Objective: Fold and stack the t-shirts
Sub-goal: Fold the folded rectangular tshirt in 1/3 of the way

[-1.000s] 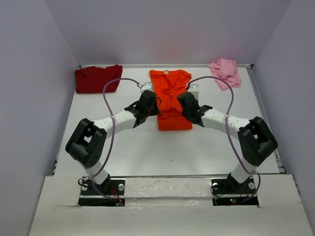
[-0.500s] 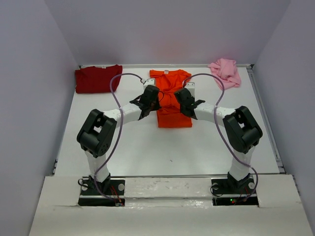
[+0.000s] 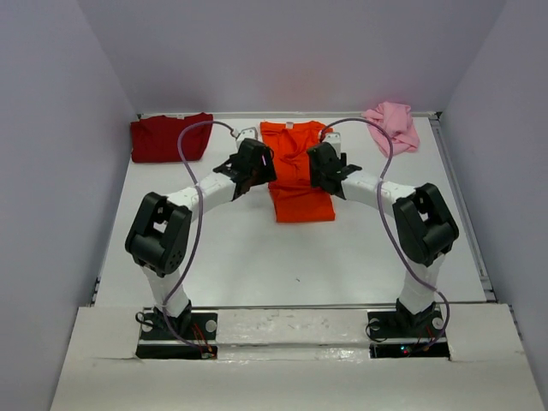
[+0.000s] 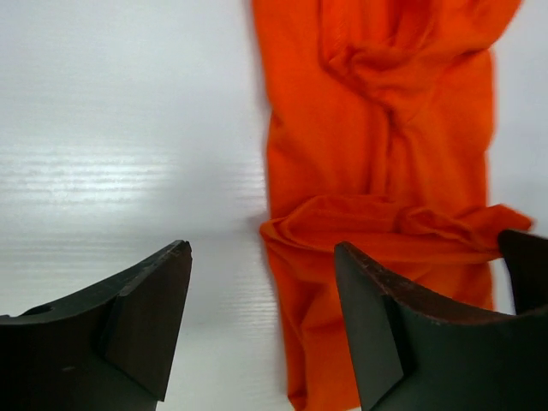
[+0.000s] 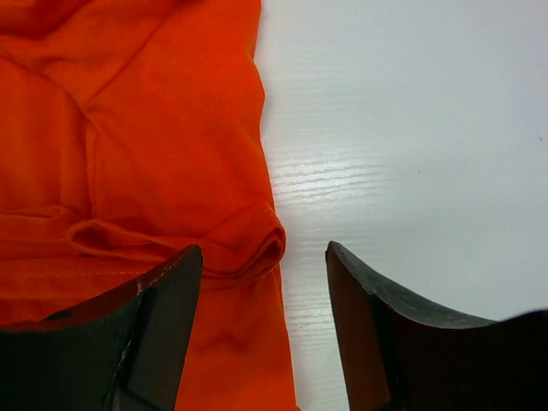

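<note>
Currently left gripper (image 4: 261, 250) and right gripper (image 5: 264, 250) are held spread, nothing pinched, over opposite edges of the bright orange cloth t-shirt (image 3: 300, 193).

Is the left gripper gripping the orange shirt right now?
No, the left gripper stands open and the orange shirt lies free below it.
</note>
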`<state>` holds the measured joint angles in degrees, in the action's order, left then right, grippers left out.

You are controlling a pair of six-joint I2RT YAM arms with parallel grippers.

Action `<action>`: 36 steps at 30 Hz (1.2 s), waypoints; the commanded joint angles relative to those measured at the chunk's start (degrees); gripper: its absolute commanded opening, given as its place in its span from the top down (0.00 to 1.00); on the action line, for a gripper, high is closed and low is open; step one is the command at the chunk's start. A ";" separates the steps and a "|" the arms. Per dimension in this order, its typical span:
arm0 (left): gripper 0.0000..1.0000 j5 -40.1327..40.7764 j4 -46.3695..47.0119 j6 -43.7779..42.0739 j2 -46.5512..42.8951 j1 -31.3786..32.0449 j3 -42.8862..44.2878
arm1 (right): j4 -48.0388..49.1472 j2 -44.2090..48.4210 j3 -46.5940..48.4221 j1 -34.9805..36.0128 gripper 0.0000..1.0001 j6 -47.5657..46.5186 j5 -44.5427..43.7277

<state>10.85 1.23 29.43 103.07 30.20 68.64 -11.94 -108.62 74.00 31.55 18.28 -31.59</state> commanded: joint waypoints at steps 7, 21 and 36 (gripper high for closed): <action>0.23 -0.92 -19.93 -6.30 -10.43 0.04 25.11 | -4.05 5.18 6.07 3.42 0.35 -3.87 13.04; 0.22 -0.30 -11.34 -9.57 -18.51 -4.00 10.55 | -4.31 -4.32 9.85 5.28 0.37 -1.50 19.38; 0.22 -0.92 -10.81 -10.01 -20.62 -4.00 9.49 | -6.60 -12.66 19.51 1.06 0.38 -2.29 13.93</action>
<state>10.57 -11.81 20.40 85.62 26.15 78.06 -17.82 -119.79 88.88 35.33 16.43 -16.10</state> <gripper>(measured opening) 0.778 0.623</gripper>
